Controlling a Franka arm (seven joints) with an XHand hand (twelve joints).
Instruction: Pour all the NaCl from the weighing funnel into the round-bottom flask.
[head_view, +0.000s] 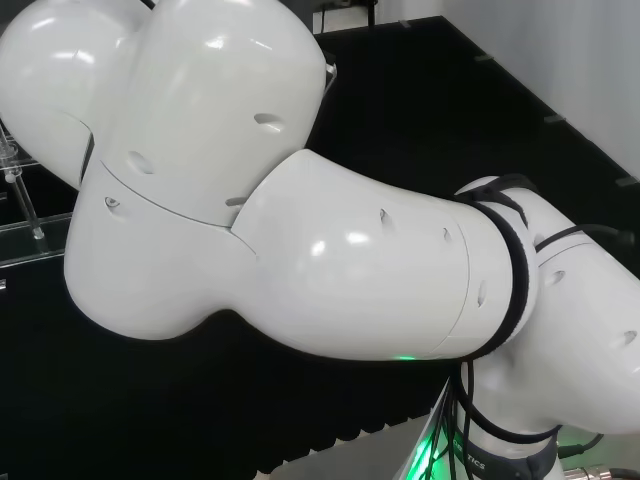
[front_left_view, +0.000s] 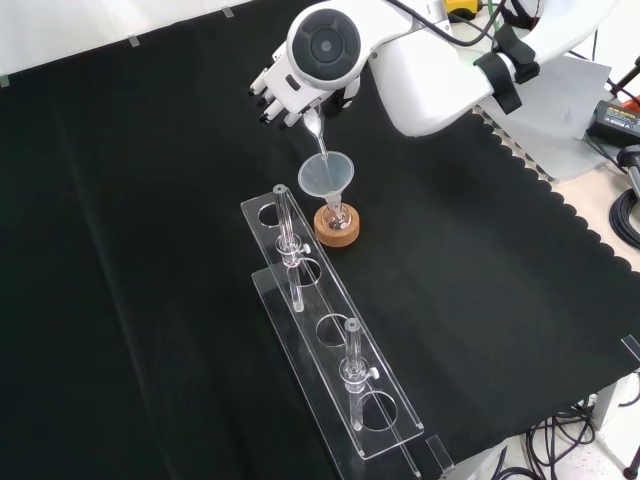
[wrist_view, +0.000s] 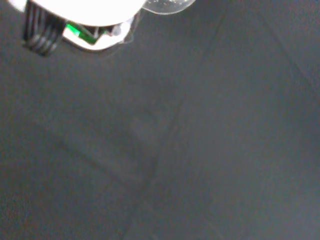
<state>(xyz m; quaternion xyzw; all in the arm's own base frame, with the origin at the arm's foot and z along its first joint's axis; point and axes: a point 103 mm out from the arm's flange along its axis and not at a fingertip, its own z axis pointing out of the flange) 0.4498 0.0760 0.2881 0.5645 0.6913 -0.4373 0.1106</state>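
Start with the tabletop (front_left_view: 120, 250), black cloth all over, because it sets the stakes: anything that drops here lands on cloth, among clear ware that is hard to pick out. In the front view the clear rack (front_left_view: 330, 350) runs down toward the camera with two slim glass pieces standing in it, just in front of the work.

Just right of the rack's far end stands the round-bottom flask (front_left_view: 337, 217) on its cork ring (front_left_view: 336, 229). Treat it as light, rigid and breakable; the ring is what keeps it upright, so you should judge any sideways nudge as a tipping risk. A wide clear funnel (front_left_view: 327, 175) sits in its neck, mouth up, and that top-heavy stack will not forgive a bump.

Above it, at the top of the front view, the robot hand (front_left_view: 283, 95) comes out from behind the arm's round grey cap. Its fingers (front_left_view: 268, 106) curl downward round the upper end of the weighing funnel (front_left_view: 318, 135), which hangs from the grip as a thin glass piece tilted down. Its lower tip sits at or just inside the wide funnel's rim; you cannot tell from here whether glass touches glass.

The weighing funnel will handle as very light, stiff, smooth and brittle, so it could slip or rotate in the grip. The broad upper end, where it is held now, looks the right place. Whether salt remains inside is too small to tell.
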